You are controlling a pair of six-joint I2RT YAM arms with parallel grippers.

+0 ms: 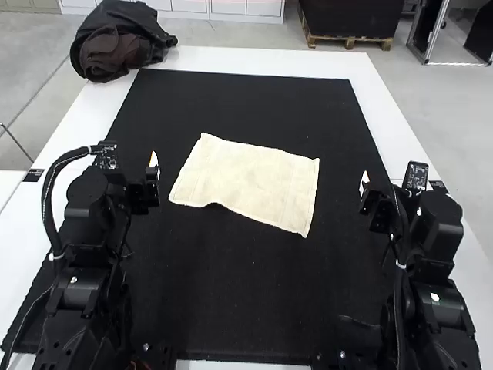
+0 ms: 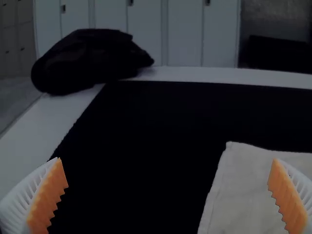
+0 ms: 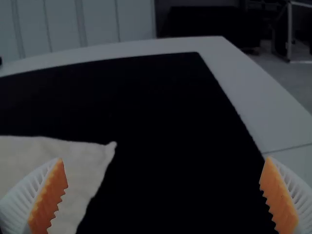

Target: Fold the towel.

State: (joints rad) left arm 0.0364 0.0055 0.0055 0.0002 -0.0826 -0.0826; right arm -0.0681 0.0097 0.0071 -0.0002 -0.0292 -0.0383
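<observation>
A cream towel [image 1: 250, 181] lies spread in a single layer on the black mat, slightly askew, its near edge a little rippled. My left gripper [image 1: 153, 166] is just left of the towel, apart from it. To the towel's right, with a wider gap, is my right gripper [image 1: 364, 185]. In the left wrist view, my left gripper [image 2: 168, 195] stands wide open, and part of the towel [image 2: 243, 190] shows beyond its fingers. My right gripper [image 3: 163, 195] is also wide open in the right wrist view, with a corner of the towel [image 3: 83, 165] in sight.
The black mat [image 1: 246, 293] covers most of the white table [image 1: 269, 62]. A dark bundled jacket or bag [image 1: 115, 42] lies on the table's far left corner, well away from the towel.
</observation>
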